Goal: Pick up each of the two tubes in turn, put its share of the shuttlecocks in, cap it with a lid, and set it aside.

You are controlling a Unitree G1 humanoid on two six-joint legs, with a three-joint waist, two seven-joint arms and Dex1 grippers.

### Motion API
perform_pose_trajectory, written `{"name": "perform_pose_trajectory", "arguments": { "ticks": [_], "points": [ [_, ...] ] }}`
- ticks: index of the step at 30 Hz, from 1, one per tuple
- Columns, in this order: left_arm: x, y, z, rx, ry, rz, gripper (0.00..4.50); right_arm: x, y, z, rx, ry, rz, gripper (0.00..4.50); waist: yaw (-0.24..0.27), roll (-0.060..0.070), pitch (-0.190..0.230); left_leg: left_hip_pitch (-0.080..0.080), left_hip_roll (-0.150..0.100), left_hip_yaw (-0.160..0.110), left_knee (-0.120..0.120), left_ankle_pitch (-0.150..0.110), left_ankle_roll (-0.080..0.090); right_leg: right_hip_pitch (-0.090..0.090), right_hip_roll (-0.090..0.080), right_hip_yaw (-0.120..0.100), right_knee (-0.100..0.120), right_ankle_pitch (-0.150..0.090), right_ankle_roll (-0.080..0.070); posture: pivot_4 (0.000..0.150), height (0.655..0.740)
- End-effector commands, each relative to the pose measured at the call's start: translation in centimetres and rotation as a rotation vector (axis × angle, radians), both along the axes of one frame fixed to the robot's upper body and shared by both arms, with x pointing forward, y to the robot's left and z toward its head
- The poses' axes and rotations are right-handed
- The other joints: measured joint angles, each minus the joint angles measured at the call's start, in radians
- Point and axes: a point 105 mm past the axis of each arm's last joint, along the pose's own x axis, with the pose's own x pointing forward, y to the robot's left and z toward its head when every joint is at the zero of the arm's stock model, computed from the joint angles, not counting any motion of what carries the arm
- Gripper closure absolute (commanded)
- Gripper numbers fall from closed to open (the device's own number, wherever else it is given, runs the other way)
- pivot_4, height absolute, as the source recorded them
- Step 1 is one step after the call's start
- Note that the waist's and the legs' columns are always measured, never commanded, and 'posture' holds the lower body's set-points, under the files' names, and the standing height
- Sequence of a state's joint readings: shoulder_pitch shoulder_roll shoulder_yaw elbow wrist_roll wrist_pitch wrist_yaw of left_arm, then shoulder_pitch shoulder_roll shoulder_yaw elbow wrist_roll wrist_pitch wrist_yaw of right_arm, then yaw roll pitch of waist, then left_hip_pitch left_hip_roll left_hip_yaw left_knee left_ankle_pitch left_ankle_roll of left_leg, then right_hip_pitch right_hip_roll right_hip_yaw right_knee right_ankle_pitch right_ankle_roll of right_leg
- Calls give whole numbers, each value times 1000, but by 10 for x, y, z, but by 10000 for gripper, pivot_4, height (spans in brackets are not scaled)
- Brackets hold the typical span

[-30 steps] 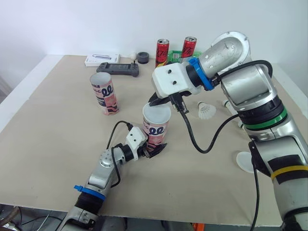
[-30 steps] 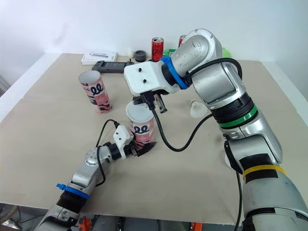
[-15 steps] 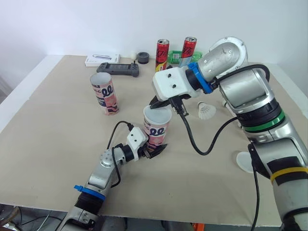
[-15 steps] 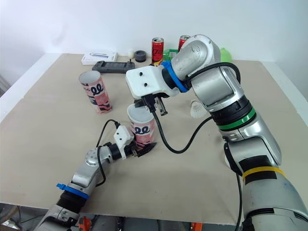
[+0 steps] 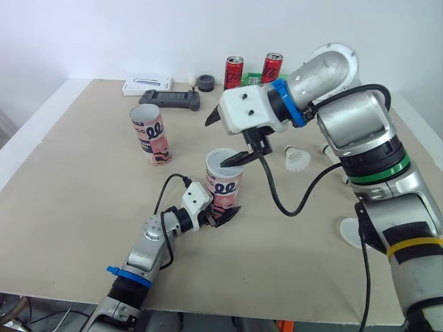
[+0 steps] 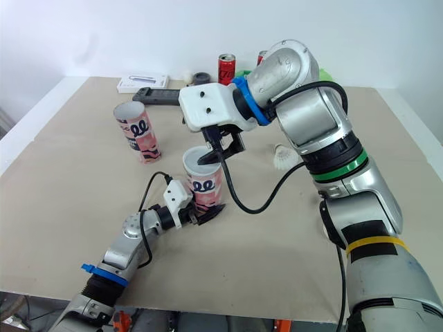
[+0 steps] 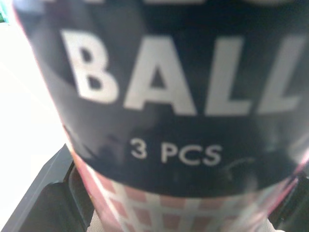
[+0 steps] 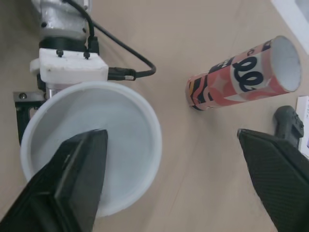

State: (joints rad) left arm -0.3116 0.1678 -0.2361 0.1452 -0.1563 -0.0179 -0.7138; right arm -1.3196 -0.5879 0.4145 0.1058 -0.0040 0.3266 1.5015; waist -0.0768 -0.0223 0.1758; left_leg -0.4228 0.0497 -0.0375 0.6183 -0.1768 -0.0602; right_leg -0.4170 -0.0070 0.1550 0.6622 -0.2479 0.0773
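Observation:
A pink patterned tube [image 5: 225, 185] stands upright near the middle of the table, with a white lid [image 8: 91, 150] lying on its mouth. My left gripper [image 5: 220, 213] is shut on this tube's base; in the left wrist view the tube's label [image 7: 169, 96] is pressed close between the fingers. My right gripper [image 5: 223, 138] hovers just above the lid, open wide, with one fingertip [image 5: 234, 161] over the rim and nothing held. A second tube [image 5: 150, 135] stands open-topped at the left, also seen as the second tube [image 8: 244, 75] in the right wrist view.
A loose shuttlecock [image 5: 297, 159] lies right of the tube. A spare white lid [image 5: 353, 232] rests near the right edge. Two red cans [image 5: 234, 75], a black controller [image 5: 169, 100], a white box [image 5: 147, 86] and a black roll [image 5: 205, 82] line the back.
My right gripper was shut at the tube's top; its fingers have spread wide and let go of the lid, which stays on the tube. The left arm has not moved.

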Motion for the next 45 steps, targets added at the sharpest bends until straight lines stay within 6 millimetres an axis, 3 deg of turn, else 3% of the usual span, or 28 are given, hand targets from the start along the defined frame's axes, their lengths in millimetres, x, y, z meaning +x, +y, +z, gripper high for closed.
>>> {"name": "perform_pose_trajectory", "arguments": {
  "ticks": [1,2,8,16,22,24,29,30,31,33,35,36,37,40,42,45],
  "points": [
    [-2,-2,-9,11,34,-7,4943,-16,-2,29,71,-11,42,11618,0,0,0,0,0,0,0,0,0,0,0,0,0,0,0,1500,7400],
    [-2,-2,-9,10,34,-7,4943,-17,-3,26,67,14,44,13538,0,0,0,0,0,0,0,0,0,0,0,0,0,0,0,1500,7400],
    [-1,-3,-8,7,33,-5,4943,-14,-10,-19,-2,140,10,44517,0,-1,0,0,0,-1,0,0,0,0,0,-1,0,0,0,1500,7400],
    [0,-3,-8,6,31,-4,4943,-8,-15,-75,-94,249,-27,44872,0,1,-3,1,0,-2,0,0,0,1,0,-1,0,0,0,1500,7400],
    [1,-4,-7,7,27,-5,4943,-2,-25,-108,-197,236,-53,44872,-2,0,-8,13,0,-2,0,-1,-1,12,0,-1,0,-6,-5,1500,7400],
    [1,-4,-7,7,26,-6,4943,-4,-21,-102,-155,243,-39,44872,-2,0,-12,15,0,-2,0,-2,-2,13,0,-1,0,-6,-4,1500,7400],
    [0,-4,-7,8,25,-12,4943,-9,-13,-43,155,292,-22,44872,-3,-2,-13,14,0,-2,-1,-2,-2,13,0,-1,0,-6,-4,1500,7400],
    [0,-4,-6,7,25,-13,4943,-11,-15,-34,215,309,-21,39957,-3,-2,-13,14,0,-2,-1,-2,-2,12,0,-1,0,-6,-4,1500,7400],
    [0,-3,-6,5,24,-14,4943,-15,-17,-24,291,339,-16,38388,-2,-2,-12,13,0,-2,-1,-2,-2,12,0,-1,0,-6,-4,1500,7400],
    [-1,-1,-5,2,24,-18,4943,-25,-27,-8,446,427,-3,30626,1,-2,-12,10,0,-3,-1,-2,-2,10,0,-1,0,-6,-4,1500,7400],
    [-4,2,-4,0,24,-28,0,-31,-41,-5,558,489,-36,20606,2,-2,-12,4,-2,-7,-1,-2,-2,8,0,-2,0,-5,-1,1500,7400],
    [-5,3,-4,-1,25,-33,0,-32,-45,-6,591,500,-58,16830,3,-2,-12,4,-2,-7,0,-3,-2,8,0,-2,0,-6,-1,1500,7400],
    [-5,4,-3,-2,26,-37,0,-32,-50,-7,615,504,-85,10257,3,-2,-12,3,-2,-8,0,-4,-1,8,0,-3,0,-7,-1,1500,7400],
    [-8,12,0,-5,29,-45,0,-32,-72,-28,697,533,-210,540,3,-2,-12,3,-2,-10,-1,-6,1,8,0,-6,0,-10,-1,1500,7400],
    [-11,17,1,0,33,-55,0,-34,-81,-46,718,556,-284,540,1,-2,-11,2,-2,-10,-1,-7,2,8,0,-6,0,-11,-1,1500,7400],
    [-19,37,3,31,49,-82,0,-43,-88,-109,719,616,-435,540,1,-3,-11,2,-2,-13,-1,-8,4,8,1,-9,0,-14,-1,1500,7400]
  ]
}}
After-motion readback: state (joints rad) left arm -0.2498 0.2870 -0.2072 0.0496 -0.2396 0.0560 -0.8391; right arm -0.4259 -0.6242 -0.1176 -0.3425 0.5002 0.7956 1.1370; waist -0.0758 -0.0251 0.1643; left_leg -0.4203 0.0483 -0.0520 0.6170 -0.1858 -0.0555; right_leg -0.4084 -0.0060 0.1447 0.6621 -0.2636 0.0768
